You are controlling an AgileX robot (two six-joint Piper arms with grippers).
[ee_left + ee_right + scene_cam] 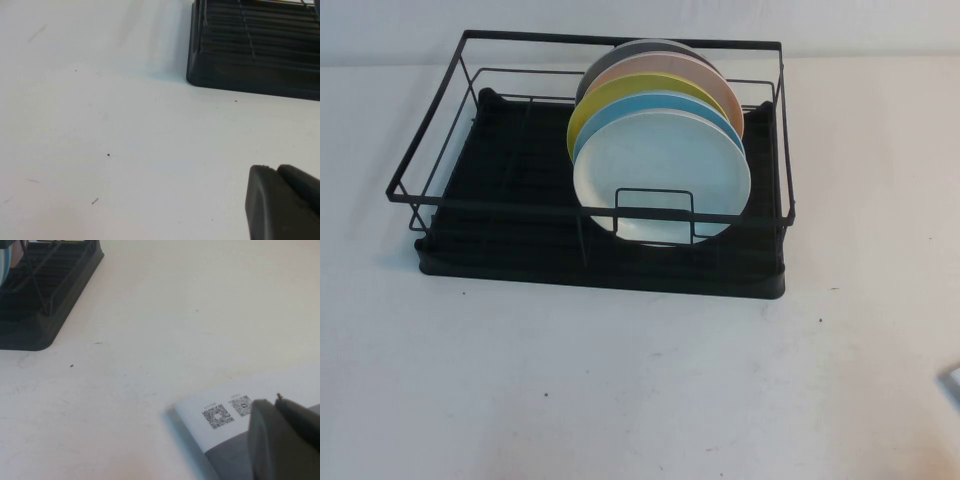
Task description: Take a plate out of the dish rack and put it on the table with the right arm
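The pale white plate [660, 175] stands on edge at the front of a row of plates in the black wire dish rack [520, 262], at the rack's right half. Behind it stand the sky-blue plate [620, 112], a yellow, a pink and a grey one. The rack sits on the white table [620, 380]. Neither arm shows in the high view. My right gripper [274, 401] is shut and empty, low over the table, well away from the rack's corner [45, 305]. My left gripper [275, 167] is shut and empty, well away from the rack's other front corner [250, 75].
A white and grey card with two QR codes [220, 415] lies on the table under my right gripper; its edge shows at the high view's right border [952, 385]. Small dark specks dot the table.
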